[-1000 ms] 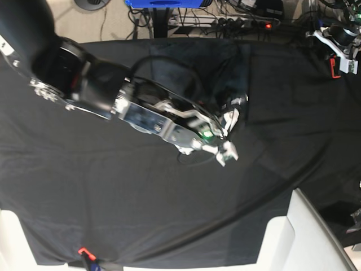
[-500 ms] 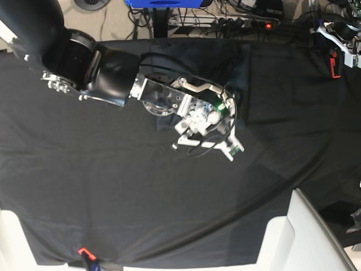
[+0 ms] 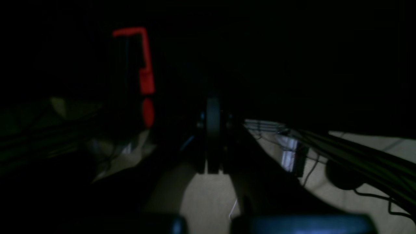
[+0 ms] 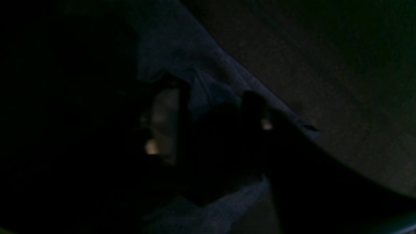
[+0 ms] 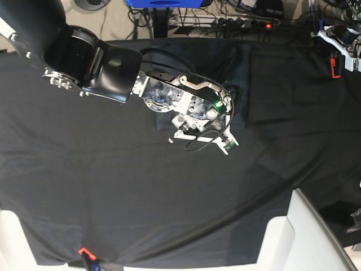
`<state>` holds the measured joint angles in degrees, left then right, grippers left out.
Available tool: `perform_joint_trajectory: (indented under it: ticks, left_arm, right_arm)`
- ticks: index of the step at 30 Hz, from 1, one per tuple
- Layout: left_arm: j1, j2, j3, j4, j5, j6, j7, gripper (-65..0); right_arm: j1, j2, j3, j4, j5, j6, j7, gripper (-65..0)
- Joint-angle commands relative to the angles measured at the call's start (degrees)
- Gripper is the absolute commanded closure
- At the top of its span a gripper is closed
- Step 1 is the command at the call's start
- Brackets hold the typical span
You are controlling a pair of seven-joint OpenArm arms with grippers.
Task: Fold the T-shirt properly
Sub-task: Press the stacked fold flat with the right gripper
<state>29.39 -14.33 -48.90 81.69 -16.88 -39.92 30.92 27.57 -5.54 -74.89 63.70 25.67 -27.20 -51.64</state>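
Your right gripper [image 5: 217, 138] sits low over the middle of the table, near the centre of the base view, with its wrist bent down so the fingers reach the near edge of the T-shirt [image 5: 234, 79]. In the right wrist view the fingers [image 4: 250, 100] are dark shapes against a bluish-grey fold of the shirt [image 4: 195, 71], and a hem runs diagonally just beside them; they seem to be at the cloth, but you cannot tell from these dim pictures whether they are spread, pressed together or already pinching the fabric. The pose suggests you are reaching for an edge to lift it. The shirt itself lies as a compact, darker patch near the far middle of the table cover [image 5: 113, 197], partly hidden under the arm, so it looks already partly folded, though its outline is hard to separate from the black cover. Further right, your left gripper [image 5: 345, 45] is parked at the far right corner of the table, well apart from the shirt and out of the working arm's way. Its jaws are pressed together and hold nothing. The left wrist view shows only darkness, a red clip [image 3: 144, 65] and floor with cables [image 3: 357, 152] beyond the table edge.
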Motion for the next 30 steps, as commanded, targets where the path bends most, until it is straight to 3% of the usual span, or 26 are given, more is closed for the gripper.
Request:
perform_joint_trajectory:
  ticks: [1,4,10,13,30]
  left_arm:
    - [0.37,-0.93,-0.37,-0.15,-0.39,-0.08,-0.72,0.0]
    - [0.37,-0.93,-0.37,-1.12,-0.39,-0.08,-0.72,0.0]
    - [0.28,-0.93,-0.37,-1.21,-0.39,-0.08,-0.72,0.0]
    - [0.28,-0.93,-0.37,-1.21,-0.39,-0.08,-0.72,0.0]
    - [0.28,-1.72,-0.37,-1.29,-0.39,-0.08,-0.72,0.0]
  right_arm:
    - [1.31,-0.92,0.39,0.87,-0.31,-0.18,0.69,-20.7]
    - [1.22,-0.92,0.39,0.78,-0.31,-0.18,0.69,-9.3]
    - [1.22,-1.01,0.39,0.96,-0.31,-0.18,0.78,-6.8]
    - [1.22,-1.27,0.39,1.13,-0.31,-0.18,0.78,0.0]
    - [-0.54,-1.45,0.3,6.32,-0.22,-0.18,6.05,-0.3]
